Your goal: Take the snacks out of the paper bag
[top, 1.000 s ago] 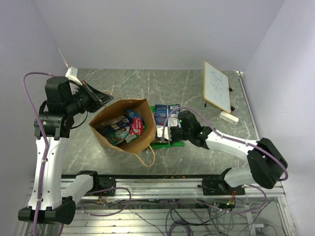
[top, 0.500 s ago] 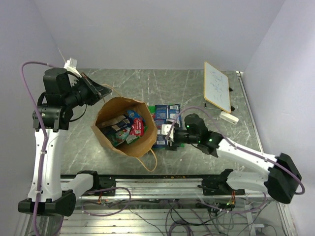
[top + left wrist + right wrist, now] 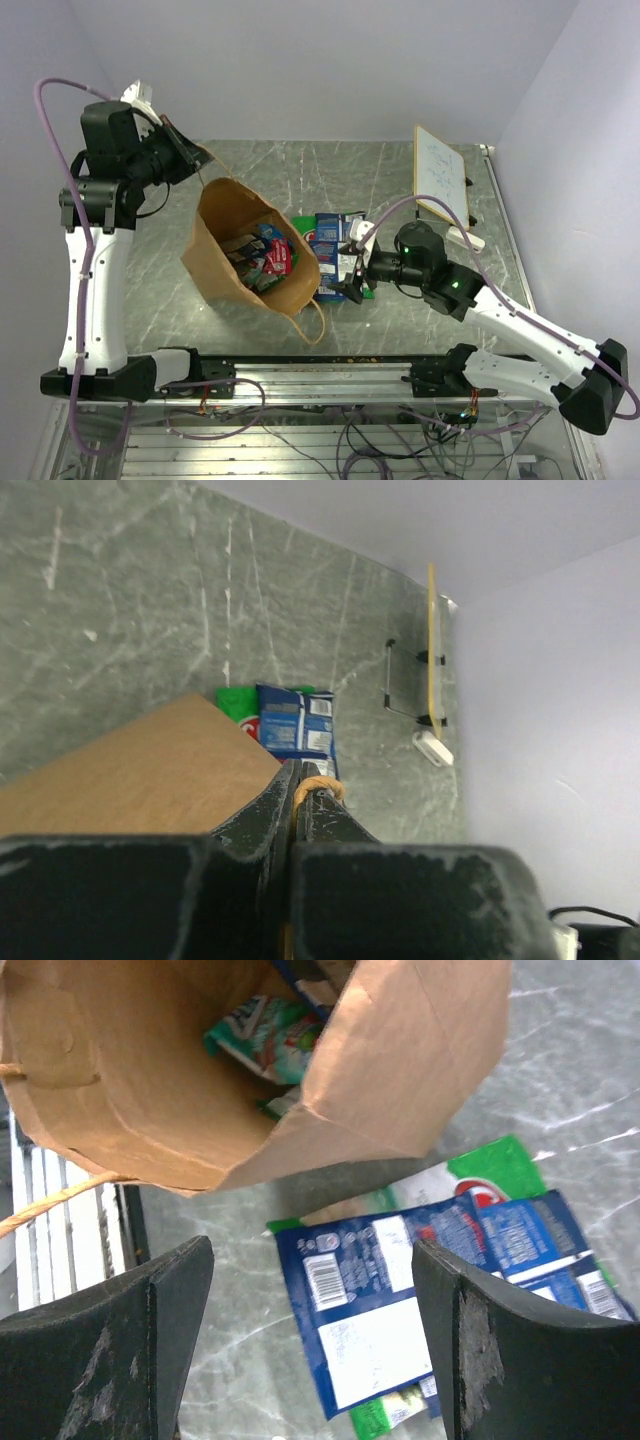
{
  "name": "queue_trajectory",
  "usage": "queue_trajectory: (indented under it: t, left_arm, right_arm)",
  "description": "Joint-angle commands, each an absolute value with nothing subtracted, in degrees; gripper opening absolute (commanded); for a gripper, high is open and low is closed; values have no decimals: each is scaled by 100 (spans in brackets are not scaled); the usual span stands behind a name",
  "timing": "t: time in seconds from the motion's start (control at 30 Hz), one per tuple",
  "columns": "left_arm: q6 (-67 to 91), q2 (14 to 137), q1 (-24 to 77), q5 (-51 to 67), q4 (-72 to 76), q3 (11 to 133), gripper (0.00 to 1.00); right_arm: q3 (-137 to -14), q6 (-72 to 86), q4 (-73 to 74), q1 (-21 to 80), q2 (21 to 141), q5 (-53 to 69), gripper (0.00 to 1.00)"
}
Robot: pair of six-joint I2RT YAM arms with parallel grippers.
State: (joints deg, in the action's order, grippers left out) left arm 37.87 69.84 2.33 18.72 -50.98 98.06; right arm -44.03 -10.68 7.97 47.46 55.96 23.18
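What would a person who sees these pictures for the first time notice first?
The brown paper bag stands open at the middle of the table, with colourful snacks inside, and the left gripper, raised at the back left, pinches its handle. To the right of the bag, the right gripper hangs open above blue packets lying on the table.

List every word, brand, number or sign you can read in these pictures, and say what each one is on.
No text here can be read for certain.
Barcode and white label on the blue packet: print too blurred to read.
Red logo on the green packet under it: blurred.
Marks on the white board: too small to read.
Print on the packets in the paper bag: too small to read.
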Motion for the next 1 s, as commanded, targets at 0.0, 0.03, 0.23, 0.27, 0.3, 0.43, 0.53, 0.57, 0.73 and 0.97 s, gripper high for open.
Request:
queue_trajectory:
  t: [0.0, 0.03, 0.23, 0.27, 0.3, 0.43, 0.53, 0.57, 0.73, 0.97]
  left_arm:
    - [3065, 7182, 195, 1488, -5004, 10671, 7]
    - [2994, 7223, 201, 1548, -4955, 10700, 7]
    - [3034, 6873, 201, 2411, -4302, 9932, 7]
    - [3062, 6748, 200, 2596, -4104, 9703, 7]
    - [3062, 6611, 194, 2765, -3962, 9479, 7]
    - [3081, 6106, 200, 3292, -3741, 8604, 7]
    - [3336, 5617, 202, 3574, -3495, 7954, 7]
    - [3445, 5455, 201, 3644, -3430, 7761, 7]
    - [4637, 4625, 210, 3995, -2570, 6604, 7]
    - [5273, 3947, 205, 4035, -2460, 5987, 7]
  right_arm:
    - [-4997, -1324, 1172, 4755, 5741, 1845, 80]
    - [-5134, -1412, 1244, 4755, 5832, 1757, 80]
    - [-5477, -1931, 1134, 4745, 6045, 1638, 81]
    - [-5502, -1984, 1088, 4749, 6062, 1685, 81]
    - [-5523, -2035, 1056, 4749, 6076, 1770, 81]
    - [-5562, -2268, 974, 4747, 6224, 2186, 81]
    - [-5654, -2343, 1086, 4750, 6432, 2326, 81]
    - [-5691, -2423, 1142, 4750, 6482, 2450, 81]
    - [-5688, -2812, 1084, 4795, 6597, 3383, 81]
    - [-5640, -3201, 1393, 5470, 6999, 3501, 72]
